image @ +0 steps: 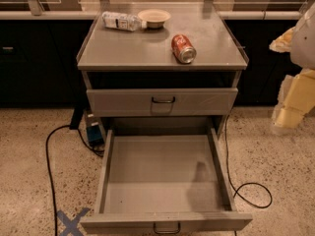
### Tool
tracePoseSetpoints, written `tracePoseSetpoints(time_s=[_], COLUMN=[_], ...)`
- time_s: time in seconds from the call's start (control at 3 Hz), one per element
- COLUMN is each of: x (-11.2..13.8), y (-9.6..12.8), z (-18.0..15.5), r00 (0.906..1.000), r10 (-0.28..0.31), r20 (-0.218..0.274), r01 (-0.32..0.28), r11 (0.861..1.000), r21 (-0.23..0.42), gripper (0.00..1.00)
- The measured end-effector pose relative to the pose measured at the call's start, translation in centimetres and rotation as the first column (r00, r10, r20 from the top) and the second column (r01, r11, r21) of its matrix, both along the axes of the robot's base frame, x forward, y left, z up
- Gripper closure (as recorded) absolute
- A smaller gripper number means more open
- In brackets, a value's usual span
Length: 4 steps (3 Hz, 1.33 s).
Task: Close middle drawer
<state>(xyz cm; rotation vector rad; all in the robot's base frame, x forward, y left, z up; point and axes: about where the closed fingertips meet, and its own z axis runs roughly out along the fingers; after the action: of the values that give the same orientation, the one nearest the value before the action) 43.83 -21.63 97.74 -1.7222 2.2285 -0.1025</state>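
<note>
The middle drawer (165, 173) of the grey metal cabinet (98, 58) is pulled far out toward me. Its deep tray holds nothing, and its low front with a small dark wire handle (166, 227) sits at the bottom edge of the view. Above it the taller-fronted top drawer (197, 102) is pushed in. The lowest drawer is hidden under the open one. My gripper (291, 113) shows as a pale yellow and white shape at the right edge, raised beside the cabinet's right side and well apart from the drawer.
On the cabinet top lie a plastic bottle (120, 20), a bowl (154, 17) and a red can (183, 48) on its side. Black cables (49, 171) run over the speckled floor on both sides. A blue tape cross (71, 221) marks the floor at the front left.
</note>
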Motion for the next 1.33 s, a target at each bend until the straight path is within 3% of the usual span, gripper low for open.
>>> tracePoseSetpoints(time_s=[0.33,0.67,1.0,1.33], x=[0.0,-0.6,-1.3,-2.9], y=[0.0,-0.2,-1.0,-1.3], z=[-0.2,-3.5,-8.9,-15.7], r00=[1.0000,0.9995,0.9959,0.9806], r10=[0.000,0.010,0.011,0.023], r20=[0.002,-0.030,-0.089,-0.195], r01=[0.000,-0.009,-0.004,0.004], r11=[1.000,0.999,0.997,0.990], r21=[0.002,0.034,0.078,0.140], gripper=[0.00,0.00,0.00,0.00])
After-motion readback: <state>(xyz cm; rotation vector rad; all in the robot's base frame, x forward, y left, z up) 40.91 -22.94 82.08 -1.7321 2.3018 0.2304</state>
